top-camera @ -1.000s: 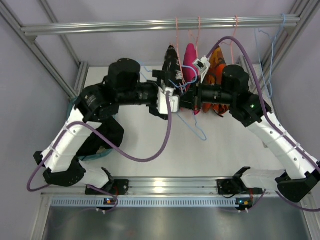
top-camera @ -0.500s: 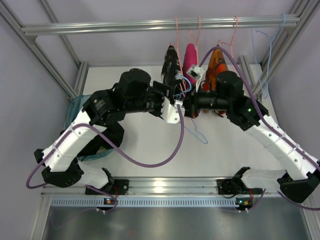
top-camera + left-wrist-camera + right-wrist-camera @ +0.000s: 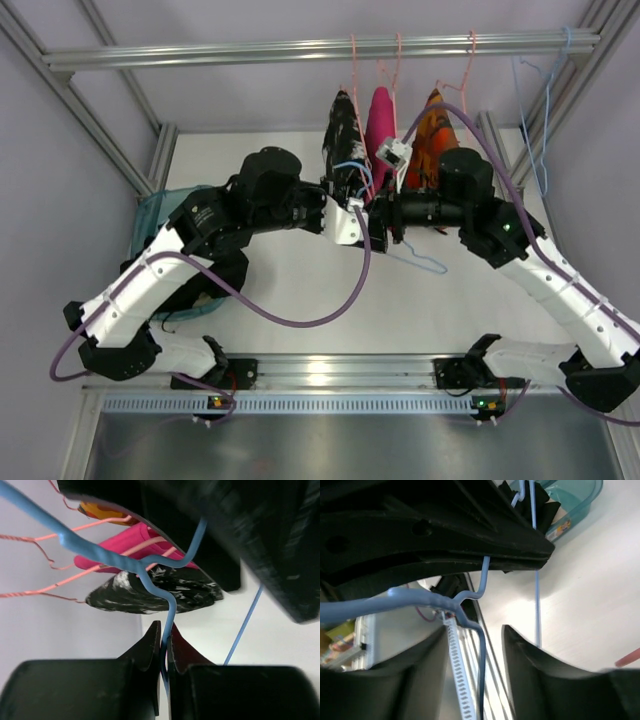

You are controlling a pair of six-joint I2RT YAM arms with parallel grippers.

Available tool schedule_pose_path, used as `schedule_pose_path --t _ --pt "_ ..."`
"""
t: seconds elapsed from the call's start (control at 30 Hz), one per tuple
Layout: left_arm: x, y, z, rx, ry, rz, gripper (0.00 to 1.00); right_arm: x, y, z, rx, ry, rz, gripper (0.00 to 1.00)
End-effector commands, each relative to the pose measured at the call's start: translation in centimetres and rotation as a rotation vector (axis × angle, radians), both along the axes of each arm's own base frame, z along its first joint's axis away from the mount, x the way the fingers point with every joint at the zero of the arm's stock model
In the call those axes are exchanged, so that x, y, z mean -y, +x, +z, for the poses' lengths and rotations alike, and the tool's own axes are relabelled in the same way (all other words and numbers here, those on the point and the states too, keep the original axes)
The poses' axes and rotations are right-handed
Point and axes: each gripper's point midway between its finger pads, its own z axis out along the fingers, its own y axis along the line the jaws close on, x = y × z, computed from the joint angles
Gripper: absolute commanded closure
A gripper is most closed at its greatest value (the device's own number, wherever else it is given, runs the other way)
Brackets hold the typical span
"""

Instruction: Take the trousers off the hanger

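Left wrist view: the left gripper point(image 3: 165, 632) has its jaws pinched on the light-blue wire hanger point(image 3: 102, 556).
Above mid-worktop, the right gripper point(image 3: 476, 635) has its jaws spread around the same wire. Black cloth, seemingly the trousers point(image 3: 542, 507), lies bunched in the teal tub point(image 3: 580, 495) at the worktop's left edge.

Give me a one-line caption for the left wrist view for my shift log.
Left end effector shut on the light-blue hanger, pink garment and speckled black garment hanging behind.
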Motion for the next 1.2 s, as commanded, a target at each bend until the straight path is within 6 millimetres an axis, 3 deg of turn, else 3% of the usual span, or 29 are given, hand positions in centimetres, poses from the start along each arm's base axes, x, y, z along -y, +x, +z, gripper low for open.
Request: schedule_pose_path --t 0.0,0.1,0.27,0.37,0.4,0.47,0.5,0.53,0.57,0.63,0.7,0.73,0.83,0.87,0.97,1.07,1.17 --pt "-0.6 -0.4 3.4 -0.013 -0.216 0.065 1.0 0.5 -0.9 3.1 0.106 0.068 0.01 0.35" --pt "-2.6 0.3 3.6 -0.035 -0.255 0.116 1.0 1.2 -0.6 2.6 0.124 0.041 -0.021 0.2" --pt "-4.4 0.7 3.6 -0.032 -0.27 0.15 1.0 2.6 -0.7 1.2 0.13 -0.024 -0.051 0.24" --pt "-4.7 0.4 3.8 -0.029 -0.279 0.136 1.0 3.1 -1.1 0.7 0.147 -0.049 -0.041 0.44" --pt "-4.7 0.4 3.8 -0.03 -0.278 0.133 1.0 3.2 -1.2 0.7 0.156 -0.053 -0.036 0.56" --pt "-4.5 0.2 3.6 -0.034 -0.274 0.114 1.0 3.3 -1.3 0.9 0.172 -0.052 -0.032 0.67" --pt "-4.3 0.2 3.4 -0.041 -0.271 0.104 1.0 3.3 -1.3 0.9 0.179 -0.053 -0.029 0.84" --pt "-4.0 0.0 3.5 -0.047 -0.276 0.094 1.0 3.4 -1.3 1.2 0.19 -0.05 -0.028 0.94" --pt "-3.9 0.0 3.5 -0.055 -0.28 0.091 1.0 3.4 -1.3 1.3 0.199 -0.053 -0.027 1.0" --pt "-3.7 0.1 3.4 -0.066 -0.284 0.094 0.97 3.6 -1.5 1.4 0.202 -0.062 -0.022 1.0" --pt "-3.7 0.2 3.2 -0.079 -0.288 0.105 0.83 4.0 -1.7 2.2 0.227 -0.056 -0.021 1.0" --pt "-3.7 0.1 3.5 -0.081 -0.298 0.11 0.69 4.1 -1.7 2.7 0.243 -0.05 -0.027 1.0" --pt "-4.0 0.2 4.4 -0.106 -0.346 0.151 0.54 4.9 -1.9 3.8 0.28 -0.021 -0.045 1.0" --pt "-4.1 0.1 4.5 -0.127 -0.362 0.169 0.41 5.3 -2.3 4.3 0.295 -0.005 -0.046 1.0" --pt "-4.9 -0.1 5.8 -0.129 -0.416 0.21 0.2 6.7 -2.2 5.1 0.306 0.012 -0.092 1.0" --pt "-6.1 -0.2 8.0 -0.118 -0.51 0.251 0.02 8.0 -2.4 5.4 0.314 0.016 -0.134 1.0" --pt "-7.3 0.1 10.8 -0.119 -0.624 0.29 0.02 9.5 -2.7 6.1 0.33 0.034 -0.188 1.0"
